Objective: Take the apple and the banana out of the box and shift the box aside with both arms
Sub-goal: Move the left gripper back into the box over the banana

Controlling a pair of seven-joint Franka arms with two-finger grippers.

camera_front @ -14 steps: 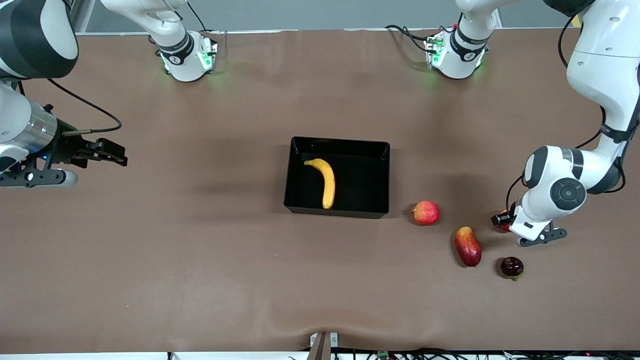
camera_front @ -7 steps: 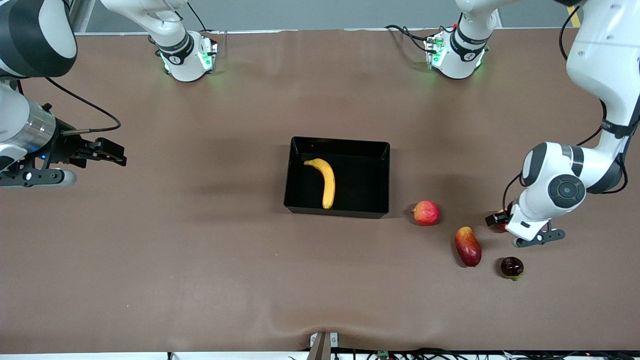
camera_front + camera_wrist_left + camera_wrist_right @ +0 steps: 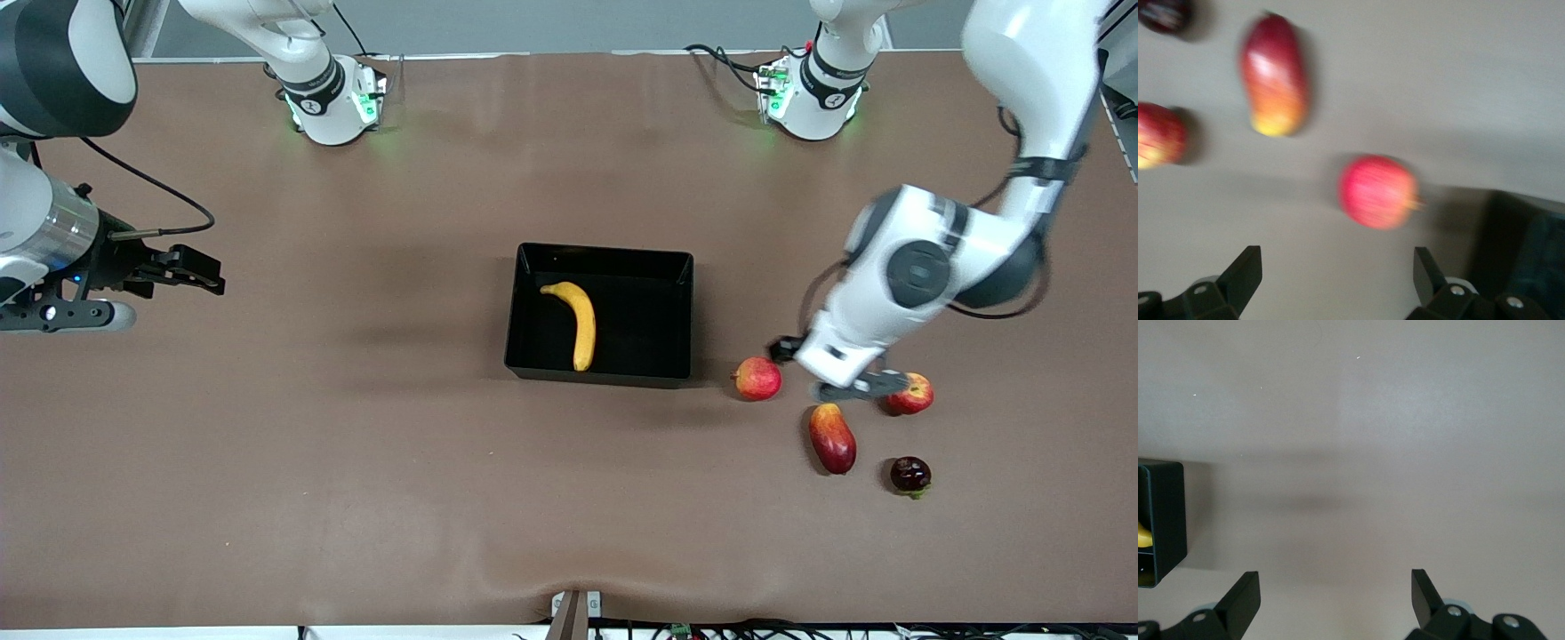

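Observation:
The black box (image 3: 685, 311) sits mid-table with the yellow banana (image 3: 578, 322) lying in it. The red, yellow-streaked apple (image 3: 912, 393) rests on the table toward the left arm's end; it also shows in the left wrist view (image 3: 1158, 135). My left gripper (image 3: 853, 386) is open and empty, over the table between the apple and a pinkish-red fruit (image 3: 757, 378); its jaws (image 3: 1338, 280) stand wide apart. My right gripper (image 3: 200, 274) waits open and empty over bare table at the right arm's end; its wrist view (image 3: 1336, 600) shows the box's corner (image 3: 1161, 520).
The pinkish-red nubby fruit (image 3: 1377, 191) lies beside the box's near corner. A red-and-orange mango (image 3: 832, 437) and a dark round fruit (image 3: 910, 475) lie nearer the front camera than the apple. The brown table (image 3: 356, 444) stretches wide between the box and the right arm.
My left arm has swung from over the apple toward the box. The apple, mostly hidden under the gripper before, now lies uncovered on the table. The right arm has not moved.

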